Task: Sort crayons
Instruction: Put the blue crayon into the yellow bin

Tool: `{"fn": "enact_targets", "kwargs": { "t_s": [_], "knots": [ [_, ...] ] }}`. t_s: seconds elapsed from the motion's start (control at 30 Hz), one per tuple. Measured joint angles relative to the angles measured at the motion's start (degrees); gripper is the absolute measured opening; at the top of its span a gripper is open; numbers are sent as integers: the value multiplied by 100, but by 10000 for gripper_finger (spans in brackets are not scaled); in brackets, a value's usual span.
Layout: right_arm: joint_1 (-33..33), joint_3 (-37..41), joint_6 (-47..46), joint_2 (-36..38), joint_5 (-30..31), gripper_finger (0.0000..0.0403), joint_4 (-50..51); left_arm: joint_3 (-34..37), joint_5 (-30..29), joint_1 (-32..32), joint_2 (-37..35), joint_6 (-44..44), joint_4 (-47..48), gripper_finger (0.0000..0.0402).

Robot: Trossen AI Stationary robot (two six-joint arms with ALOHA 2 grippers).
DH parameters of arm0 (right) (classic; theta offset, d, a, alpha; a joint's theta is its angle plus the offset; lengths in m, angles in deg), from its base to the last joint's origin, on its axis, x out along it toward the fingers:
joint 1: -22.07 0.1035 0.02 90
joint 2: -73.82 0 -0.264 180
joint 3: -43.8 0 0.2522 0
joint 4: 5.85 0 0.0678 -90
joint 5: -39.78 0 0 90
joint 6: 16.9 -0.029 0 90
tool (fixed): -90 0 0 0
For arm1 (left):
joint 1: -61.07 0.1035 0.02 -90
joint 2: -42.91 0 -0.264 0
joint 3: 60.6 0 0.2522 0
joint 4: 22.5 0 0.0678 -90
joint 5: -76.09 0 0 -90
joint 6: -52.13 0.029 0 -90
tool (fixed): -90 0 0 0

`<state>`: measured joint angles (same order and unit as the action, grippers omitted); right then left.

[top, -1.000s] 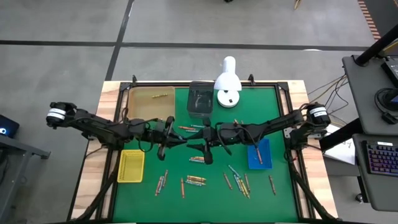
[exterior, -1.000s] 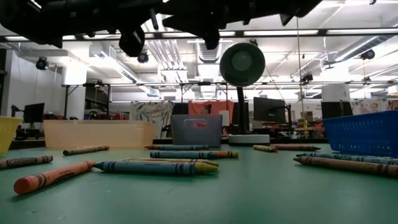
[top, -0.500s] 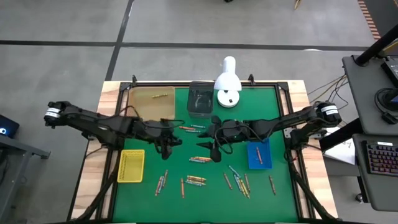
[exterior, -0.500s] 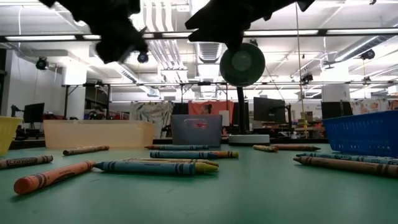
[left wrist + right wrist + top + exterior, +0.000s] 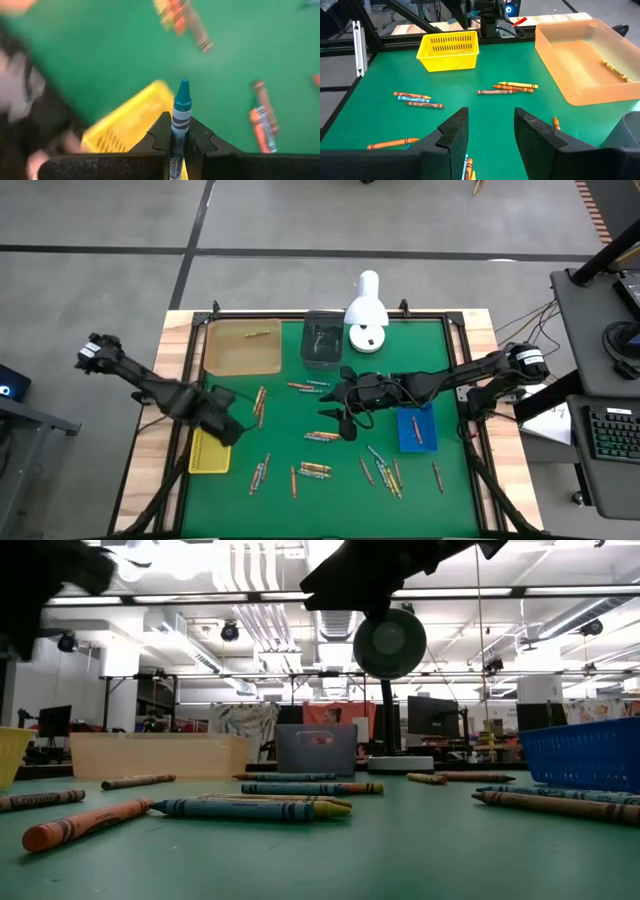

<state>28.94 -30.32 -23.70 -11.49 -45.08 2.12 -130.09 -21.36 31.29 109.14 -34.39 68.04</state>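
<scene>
High view: green mat (image 5: 330, 480) on a wooden table. Left gripper (image 5: 222, 425) over the upper end of the yellow tray (image 5: 210, 452), at the mat's left edge. Right gripper (image 5: 345, 425) above mid-mat. Crayons (image 5: 315, 469) scattered across the middle and lower mat. Orange tray (image 5: 243, 348) at upper left holds one crayon; grey bin (image 5: 321, 340) and white lamp (image 5: 366, 313) at top centre; blue tray (image 5: 416, 428) at right.

Low view: crayons (image 5: 250, 808) lie flat on the mat, an orange one (image 5: 85, 823) nearest. Blue tray (image 5: 588, 753) at right, orange tray (image 5: 158, 754) at left, grey bin (image 5: 316, 749) at centre back.

Left wrist view: left gripper (image 5: 178, 145) clenched on a teal crayon (image 5: 180, 107), tip pointing forward, above the yellow tray (image 5: 127, 125). Loose crayons (image 5: 263, 117) lie on the mat beyond.

Right wrist view: right gripper (image 5: 490, 131) released, fingers (image 5: 456, 131) spread apart, nothing between them. Ahead: scattered crayons (image 5: 512, 88), yellow tray (image 5: 449, 50), orange tray (image 5: 585, 60).
</scene>
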Motion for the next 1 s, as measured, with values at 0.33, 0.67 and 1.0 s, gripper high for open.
{"fn": "enact_targets", "kwargs": {
  "t_s": [0.33,0.67,1.0],
  "knots": [
    [0,0,252,-2,1,148,-4,35,351,-957,515,-1543,102,3],
    [-2,-157,481,-7,-2,152,-4,38,410,-957,1111,-1583,104,59],
    [0,-225,214,94,-15,151,301,-162,288,-959,1217,-1164,74,79]
  ]
}}
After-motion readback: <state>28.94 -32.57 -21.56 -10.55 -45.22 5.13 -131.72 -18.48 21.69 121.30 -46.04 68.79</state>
